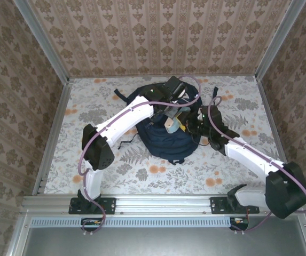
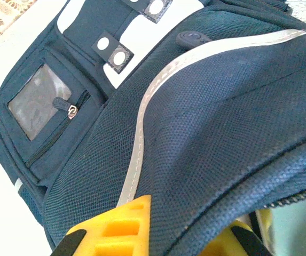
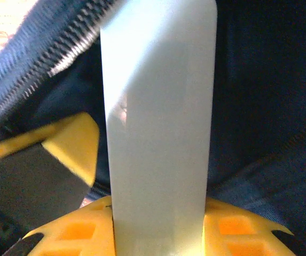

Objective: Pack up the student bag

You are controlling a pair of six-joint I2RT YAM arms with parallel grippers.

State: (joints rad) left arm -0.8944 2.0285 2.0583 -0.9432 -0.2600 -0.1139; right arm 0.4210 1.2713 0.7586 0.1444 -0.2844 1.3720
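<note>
left pincer point(image 2: 166, 234) pinches student bag point(image 2: 222, 122), right pincer point(image 3: 158, 234) holds pale slab point(image 3: 158, 106).

Dark navy mesh backpack point(image 1: 169, 146) point(image 2: 222, 133), lying mid-table point(image 1: 115, 176) with its zip open. White stripe, clear pocket window, dotted grey patches.

2 arms angled inward; left end effector point(image 2: 171, 234) pinched tight, right end effector point(image 3: 155, 202) part-closed, gripping.
</note>
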